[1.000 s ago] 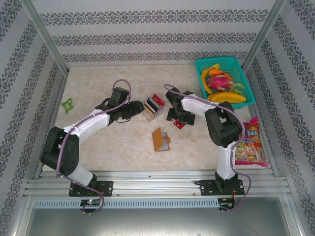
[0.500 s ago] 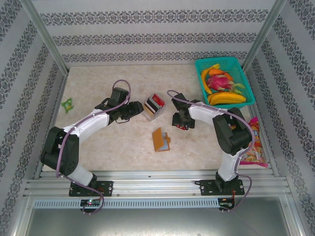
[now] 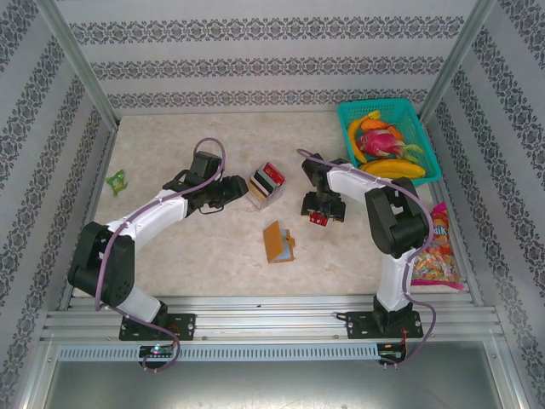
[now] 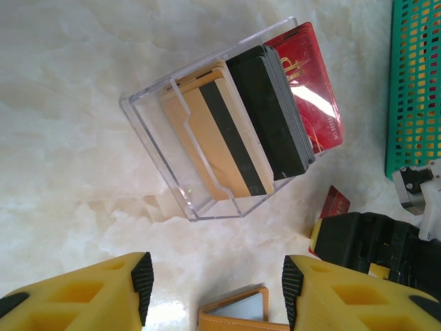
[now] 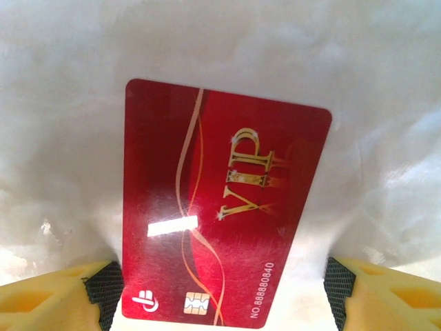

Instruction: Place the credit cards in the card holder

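- Left gripper (image 4: 217, 293): jaws about half apart, nothing between the pads, holding nothing. Sits just left of the clear box (image 4: 148, 117), pointed at it, not touching.
- Clear box stands mid-table, tilted, with cards upright inside: tan cards (image 4: 220, 138) on the near-left, black cards (image 4: 272, 117) in the middle, 1 red card (image 4: 310, 83) at the far-right end, sticking out past the box wall.
- Right gripper (image 5: 220, 295): jaws wide, down at the table (image 3: 187, 136), straddling a 2nd red card (image 5: 220, 207) marked VIP. That card lies flat, face up. 1 pad is at its edge and there is a gap at the other pad, so it is not clamped.
- This loose red card is right of the clear box, apart from it.
- Card holder (image 3: 278, 242): orange-tan, on the table near of the clear box, between the 2 arms, touching neither gripper. Cannot tell whether any card is in it.
- Teal basket (image 3: 392, 102) of fruit at far right, candy bag (image 3: 433, 254) near right, small green toy (image 3: 117, 180) at far left.
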